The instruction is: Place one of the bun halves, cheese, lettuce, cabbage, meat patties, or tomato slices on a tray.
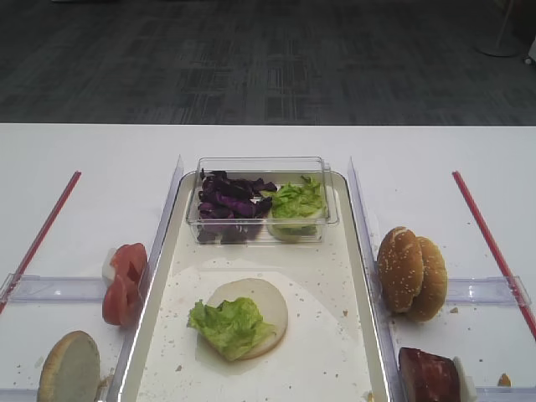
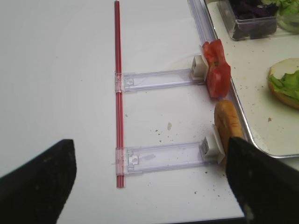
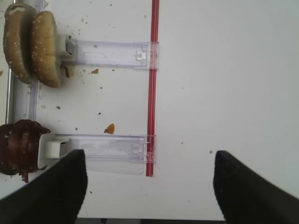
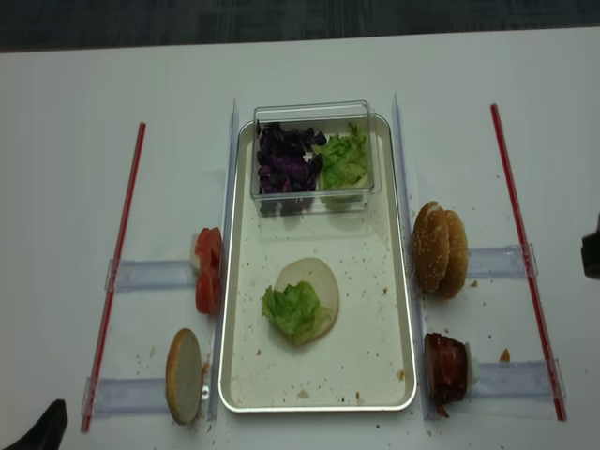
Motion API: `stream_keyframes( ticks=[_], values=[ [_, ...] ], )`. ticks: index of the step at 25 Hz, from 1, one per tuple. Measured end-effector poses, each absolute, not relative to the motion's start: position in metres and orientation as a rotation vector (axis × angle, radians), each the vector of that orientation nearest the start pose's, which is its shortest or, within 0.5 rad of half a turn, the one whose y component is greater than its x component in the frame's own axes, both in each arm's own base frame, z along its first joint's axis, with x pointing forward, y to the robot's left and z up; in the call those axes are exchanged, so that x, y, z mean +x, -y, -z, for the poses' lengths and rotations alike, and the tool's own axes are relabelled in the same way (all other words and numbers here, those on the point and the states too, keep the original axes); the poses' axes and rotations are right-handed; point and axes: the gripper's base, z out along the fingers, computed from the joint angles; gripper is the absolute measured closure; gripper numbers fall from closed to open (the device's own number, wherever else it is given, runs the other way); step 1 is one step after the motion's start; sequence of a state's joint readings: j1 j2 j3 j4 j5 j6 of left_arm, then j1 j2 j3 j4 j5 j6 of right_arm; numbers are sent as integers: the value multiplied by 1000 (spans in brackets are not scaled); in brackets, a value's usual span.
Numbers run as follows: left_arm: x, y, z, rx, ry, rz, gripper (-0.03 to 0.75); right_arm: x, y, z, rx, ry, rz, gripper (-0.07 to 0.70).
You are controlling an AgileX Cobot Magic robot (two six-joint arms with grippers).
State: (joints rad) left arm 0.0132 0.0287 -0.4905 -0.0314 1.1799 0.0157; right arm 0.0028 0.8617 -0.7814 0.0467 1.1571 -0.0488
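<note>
On the tray (image 1: 335, 285) (image 4: 370, 328) lies a pale cut-face bun half (image 1: 264, 300) (image 4: 317, 277) with a lettuce leaf (image 1: 228, 327) (image 4: 293, 310) on it. Left of the tray stand tomato slices (image 1: 124, 280) (image 2: 217, 70) and one bun half (image 1: 69, 368) (image 2: 226, 123). To its right are two sesame bun halves (image 1: 410, 272) (image 3: 32, 44) and meat patties (image 1: 427, 375) (image 3: 18, 147). Cabbage (image 1: 228, 201) and more lettuce (image 1: 295, 201) fill a tub. Cheese is out of view. My left gripper (image 2: 149, 149) and right gripper (image 3: 149, 161) hang open over bare table, holding nothing.
A clear plastic tub (image 1: 261, 165) sits at the tray's far end. Red strips (image 1: 490, 239) (image 1: 42, 234) run along both sides, with clear plastic holders (image 3: 112, 52) (image 2: 159, 80) reaching from them toward the tray. The table's near edge lies just below both grippers.
</note>
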Motion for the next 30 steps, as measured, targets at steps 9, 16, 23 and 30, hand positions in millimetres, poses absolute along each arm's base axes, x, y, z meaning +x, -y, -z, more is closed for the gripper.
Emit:
stream_keyframes(
  ticks=[9,16,23,30],
  values=[
    [-5,3,-266,6,-2201,23,118,64,-3,-287,3,-2479,-47,54],
    [-5,3,-266,6,-2201,23,118,37,-3,-271,1,-2369,-46,58],
    [-5,3,-266,6,-2201,23,118,21,-3,-267,-2,-2289,-46,58],
    [-5,3,-266,6,-2201,23,118,8,-3,-267,-4,-2217,-45,64]
  ],
)
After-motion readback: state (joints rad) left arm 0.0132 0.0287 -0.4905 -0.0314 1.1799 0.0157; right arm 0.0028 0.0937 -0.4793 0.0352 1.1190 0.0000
